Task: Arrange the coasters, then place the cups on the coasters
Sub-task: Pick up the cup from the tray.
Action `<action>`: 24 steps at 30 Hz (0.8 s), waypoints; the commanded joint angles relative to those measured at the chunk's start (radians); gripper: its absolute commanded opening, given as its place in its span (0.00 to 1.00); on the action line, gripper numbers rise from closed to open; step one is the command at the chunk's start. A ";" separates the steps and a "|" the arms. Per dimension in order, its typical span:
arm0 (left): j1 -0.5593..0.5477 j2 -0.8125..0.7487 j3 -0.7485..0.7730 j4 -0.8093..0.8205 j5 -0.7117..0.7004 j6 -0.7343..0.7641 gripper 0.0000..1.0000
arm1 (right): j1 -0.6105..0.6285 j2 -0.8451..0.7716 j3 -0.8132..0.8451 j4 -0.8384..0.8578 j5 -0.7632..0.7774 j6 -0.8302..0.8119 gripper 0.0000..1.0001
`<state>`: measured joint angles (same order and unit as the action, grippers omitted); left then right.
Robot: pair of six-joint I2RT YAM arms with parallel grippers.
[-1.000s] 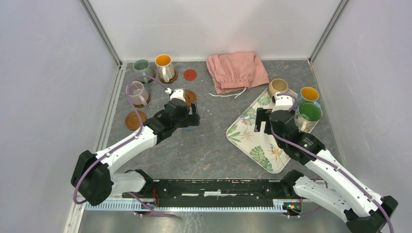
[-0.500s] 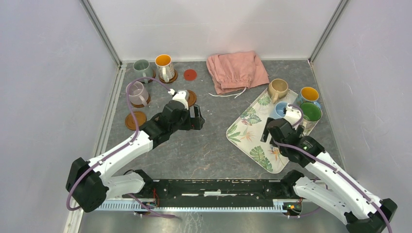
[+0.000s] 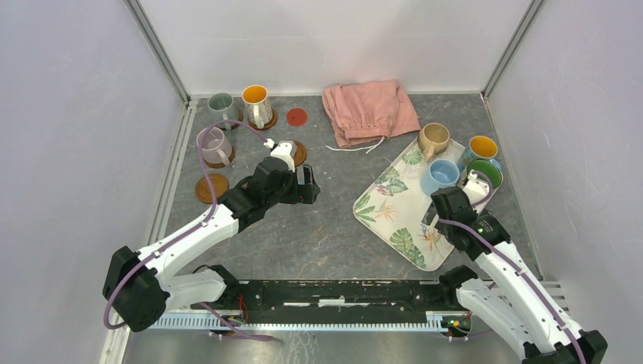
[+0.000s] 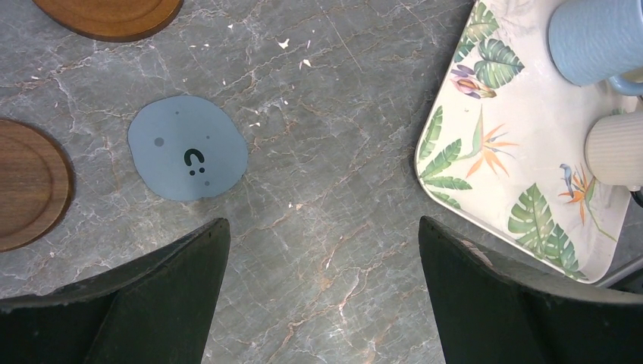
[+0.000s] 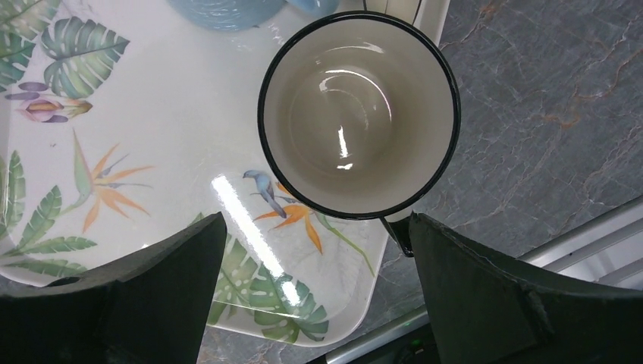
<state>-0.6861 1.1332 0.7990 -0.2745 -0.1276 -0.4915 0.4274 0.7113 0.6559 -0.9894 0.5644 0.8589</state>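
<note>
My left gripper [image 4: 322, 224] [image 3: 303, 186] hangs open over bare table; the blue coaster [image 4: 188, 158] lies just ahead of its left finger. Brown coasters [image 4: 30, 193] [image 4: 106, 14] lie nearby, another [image 3: 211, 187] at the left, and a red coaster [image 3: 297, 116] at the back. Grey-green [image 3: 222, 106], orange-inside [image 3: 256, 102] and lilac [image 3: 214, 144] cups stand on brown coasters. My right gripper [image 5: 317, 220] [image 3: 449, 206] is open above a cream, black-rimmed cup [image 5: 358, 114] on the tray, its handle by the right finger. Beige [image 3: 433, 138], light blue [image 3: 441, 174], orange-inside [image 3: 482, 148] and green-inside [image 3: 485, 176] cups stand nearby.
The leaf-patterned tray [image 3: 394, 205] lies right of centre, its near corner close to the table's front rail. A pink cloth [image 3: 369, 110] is bunched at the back. Grey walls close the table in at left, right and back.
My right arm has drawn back from beside the beige cup to the tray's near right part, uncovering the light blue cup. My left gripper shifted slightly back off the blue coaster, then held still.
</note>
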 commanded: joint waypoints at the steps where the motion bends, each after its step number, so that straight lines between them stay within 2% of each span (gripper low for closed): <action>1: 0.000 -0.019 0.023 0.030 0.000 0.030 1.00 | -0.024 0.003 0.026 -0.025 0.013 -0.001 0.98; 8: 0.000 -0.016 0.023 0.032 0.000 0.030 1.00 | -0.061 0.001 0.016 -0.038 -0.003 -0.014 0.98; 19: 0.000 -0.025 0.022 0.032 -0.010 0.030 1.00 | -0.080 -0.033 -0.093 0.126 -0.142 -0.048 0.98; 24: 0.000 -0.024 0.020 0.033 -0.011 0.030 1.00 | -0.079 -0.024 -0.089 0.176 -0.166 -0.090 0.98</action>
<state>-0.6861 1.1320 0.7990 -0.2741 -0.1284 -0.4911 0.3508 0.6830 0.5541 -0.8997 0.4381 0.8028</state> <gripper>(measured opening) 0.994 0.982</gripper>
